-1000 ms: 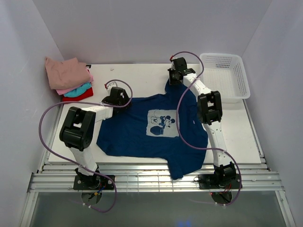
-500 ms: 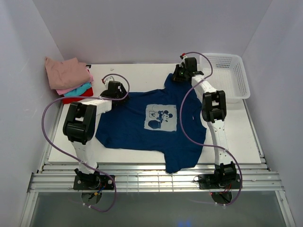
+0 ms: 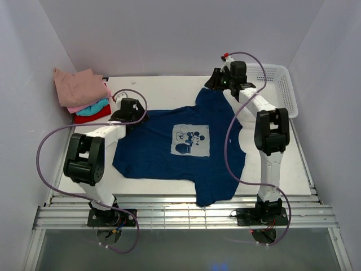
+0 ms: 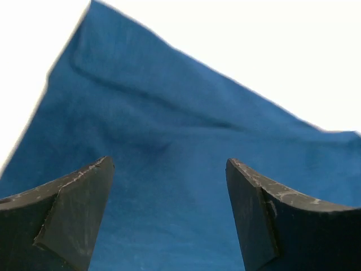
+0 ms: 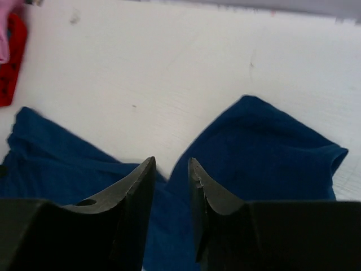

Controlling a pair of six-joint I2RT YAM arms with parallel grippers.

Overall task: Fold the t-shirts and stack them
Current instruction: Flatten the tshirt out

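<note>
The navy blue tee (image 3: 169, 152) lies spread flat on the white table, with its pale mouse print (image 3: 190, 140) facing up. My left gripper (image 3: 128, 111) is at the tee's far left hem corner; in the left wrist view it (image 4: 169, 161) is wide open just above the blue cloth (image 4: 169, 113). My right gripper (image 3: 218, 82) is at the far sleeve; its jaws (image 5: 171, 161) stand a narrow gap apart over the sleeve (image 5: 265, 147) and grip nothing. Folded dusty-pink (image 3: 79, 84), teal (image 3: 93, 107) and red (image 3: 93, 116) tees are stacked at the far left.
A white mesh basket (image 3: 276, 90) stands at the far right corner, close to my right arm. The tee's near sleeve (image 3: 217, 195) hangs over the table's near edge onto the metal rails. White walls close in on both sides.
Both grippers moved toward the back of the table, and the tee slid slightly back with them. The far sleeve now reaches further back.
</note>
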